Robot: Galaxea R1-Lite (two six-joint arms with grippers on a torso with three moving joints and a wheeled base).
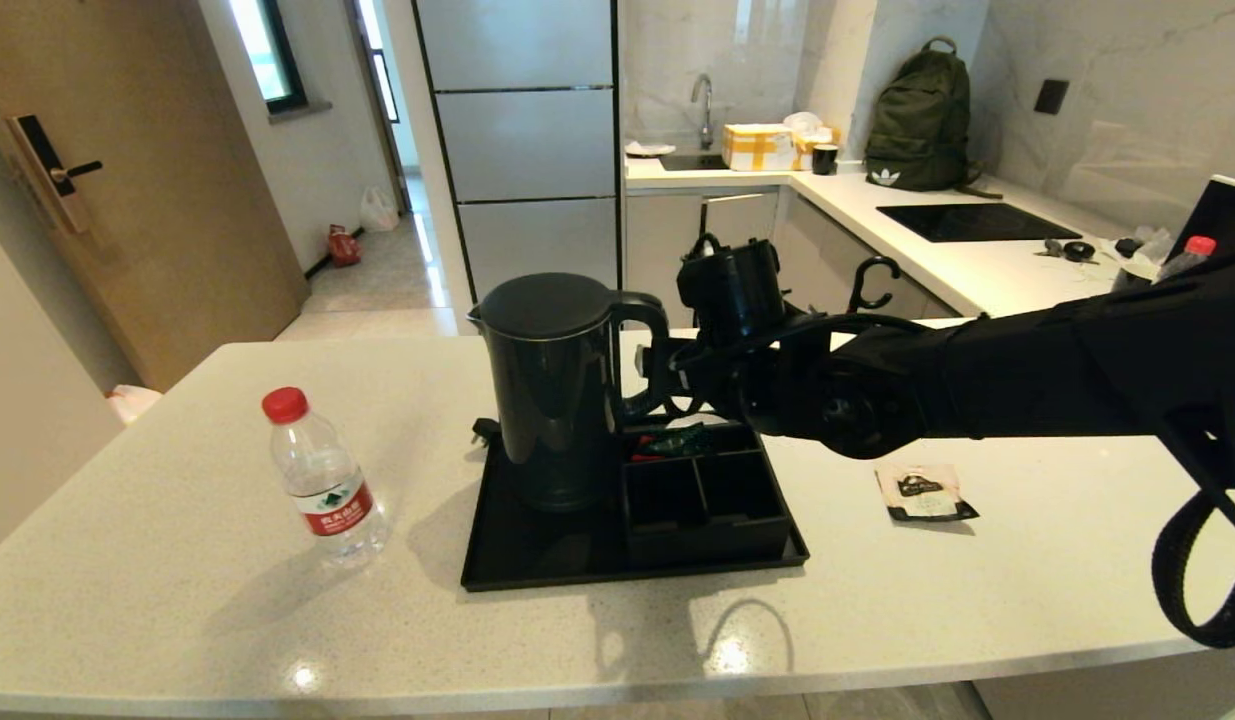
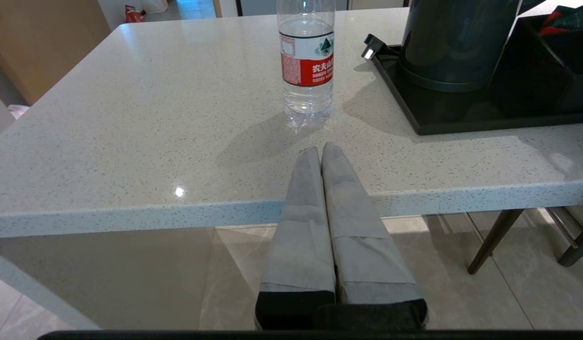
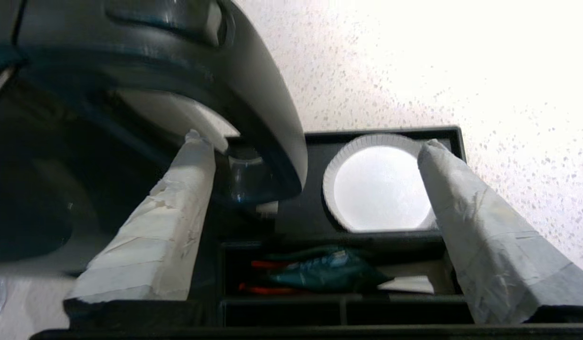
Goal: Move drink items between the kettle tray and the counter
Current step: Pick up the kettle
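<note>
Right gripper hangs just right of the kettle, fingers spread wide on either side of the handle, gripping nothing. The kettle stands upright on the tray, beside the sachet box. The water bottle stands on the counter left of the tray; a tea sachet lies flat to its right. Left gripper waits at the counter's front edge, fingers pressed together, empty.

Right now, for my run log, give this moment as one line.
right gripper: open at kettle handle | kettle: on tray | bottle, sachet: on counter | left gripper: shut, parked
</note>
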